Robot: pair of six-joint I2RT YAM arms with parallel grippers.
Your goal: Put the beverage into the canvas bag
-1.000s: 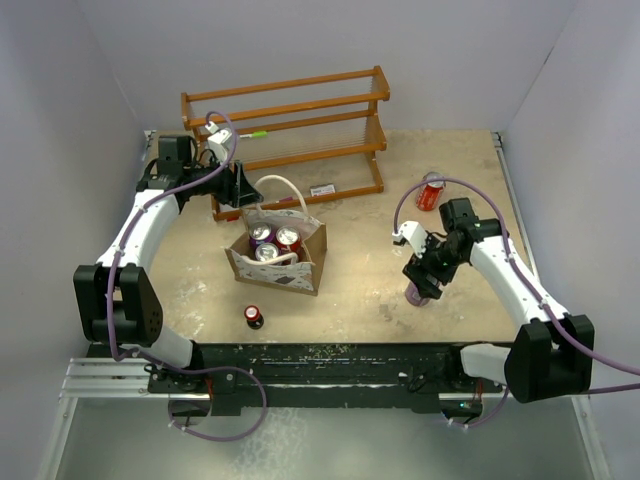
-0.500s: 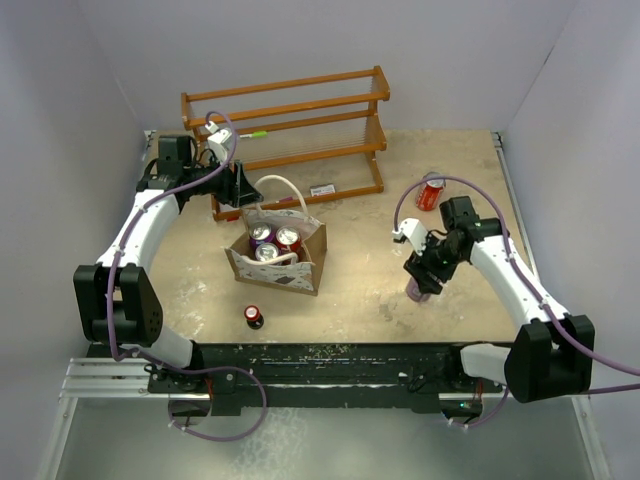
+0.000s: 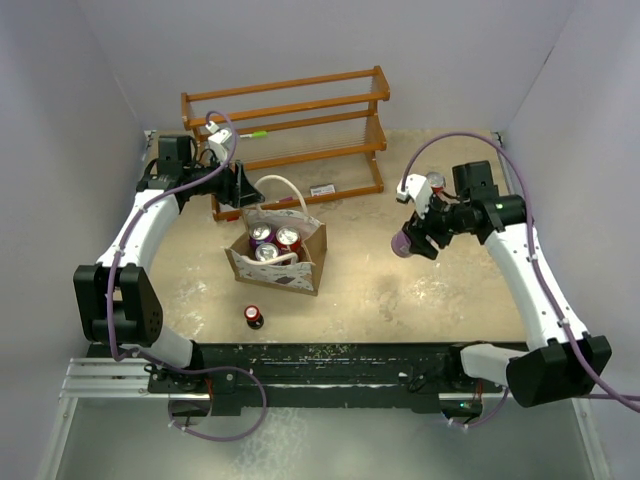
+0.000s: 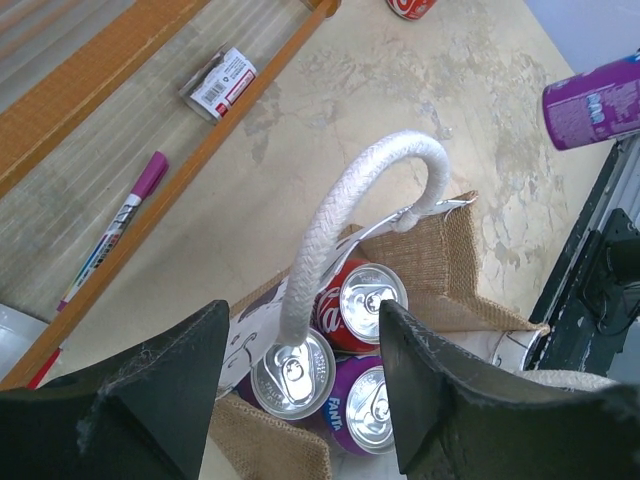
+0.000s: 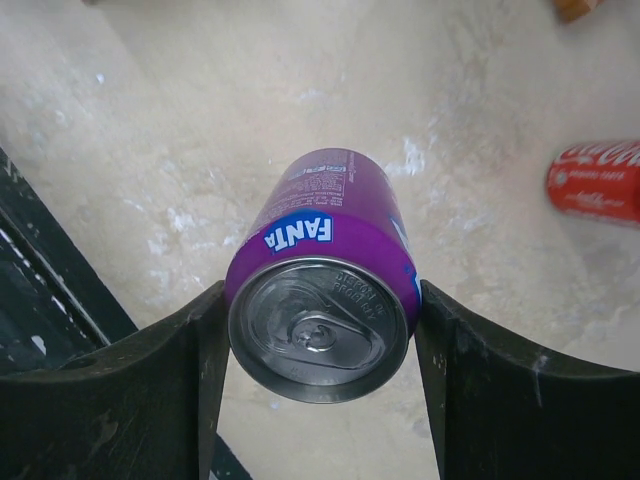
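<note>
The canvas bag (image 3: 277,258) stands left of the table's middle, white with a tan inside, and holds three upright cans (image 4: 340,350). My left gripper (image 3: 243,190) is open above the bag's far side. In the left wrist view its fingers (image 4: 300,330) stand either side of a white rope handle (image 4: 340,210) without clamping it. My right gripper (image 3: 418,238) is shut on a purple Fanta can (image 3: 402,243) and holds it in the air, tilted, right of the bag. The right wrist view shows the can's top (image 5: 320,300) gripped between both fingers. It also shows in the left wrist view (image 4: 592,100).
A wooden rack (image 3: 290,120) stands at the back, with a purple marker (image 4: 110,235) and a small box (image 4: 222,82) by it. A red Coca-Cola can (image 5: 597,180) lies on the table behind my right arm. A small dark can (image 3: 254,316) stands near the front edge.
My right gripper has lifted the purple can off the table and carried it up and toward the back. The left arm and bag have not moved.
</note>
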